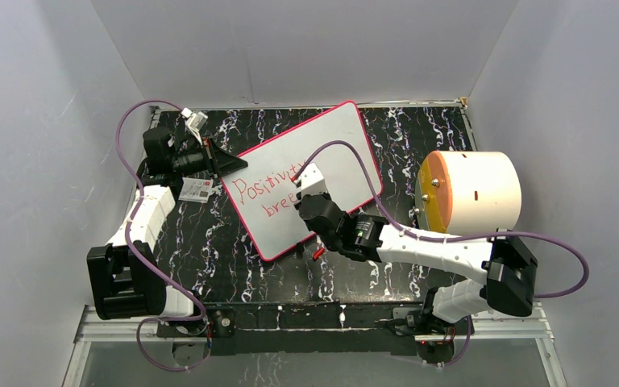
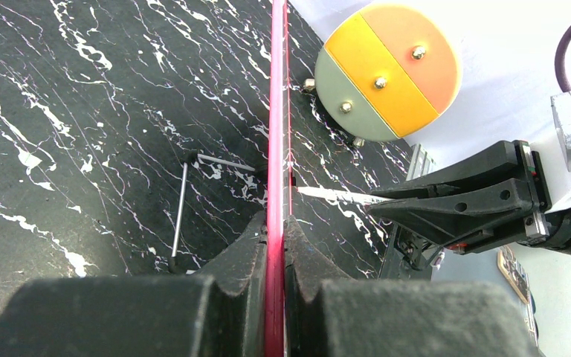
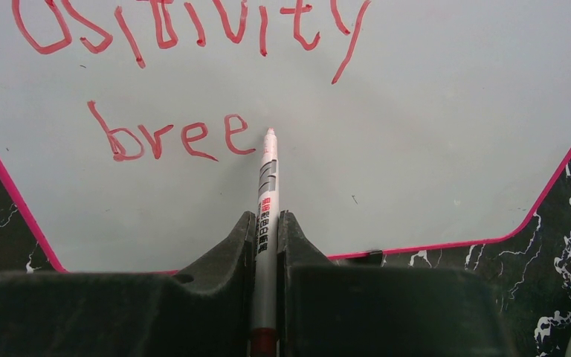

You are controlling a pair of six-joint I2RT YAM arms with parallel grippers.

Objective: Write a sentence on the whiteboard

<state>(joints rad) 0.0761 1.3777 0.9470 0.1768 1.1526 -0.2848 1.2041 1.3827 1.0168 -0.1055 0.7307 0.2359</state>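
The whiteboard (image 1: pixel 286 234) lies at a slant in the middle of the black marbled table (image 1: pixel 209 242). Its left corner is gripped by the left gripper (image 2: pixel 275 230), whose fingers are clenched on the pink frame. The right gripper (image 3: pixel 266 223) reaches over the near edge of the board and grasps a marker (image 3: pixel 268 186), pinched tight between its fingers. The tip sits on the white surface just right of the last letter. The sentence (image 1: pixel 272 189) so far reads "Positivity" on the far line and "bree" below it, in red. A small white card (image 1: pixel 196 189) lies just left of the board. A round drum (image 1: pixel 475 192) with an orange face stands on the right. A tiny red thing (image 1: pixel 317 253), possibly the marker's cap, lies by the board's near edge.
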